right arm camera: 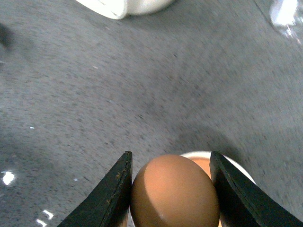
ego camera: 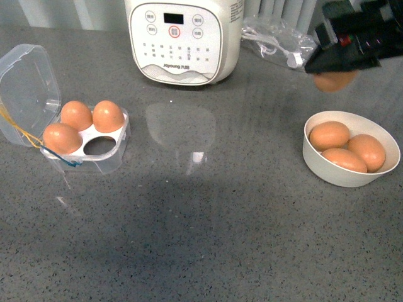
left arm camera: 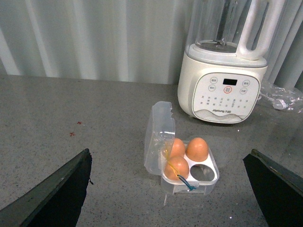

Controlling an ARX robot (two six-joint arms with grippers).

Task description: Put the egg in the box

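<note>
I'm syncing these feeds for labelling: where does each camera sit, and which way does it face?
Front: on the body, looking down across the table at the box, appliance and bowl; the right gripper holding the egg shows top right.
Left wrist: on the left arm, facing the box; the open left gripper frames it.
Right wrist: on the right arm, looking down past the gripped egg to the bowl.
Shared: front and left wrist both show the box.

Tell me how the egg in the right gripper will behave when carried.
Smooth and rounded, the egg could slip out of the right gripper. Its shell would probably crack if squeezed harder. On the flat counter it would likely roll.
</note>
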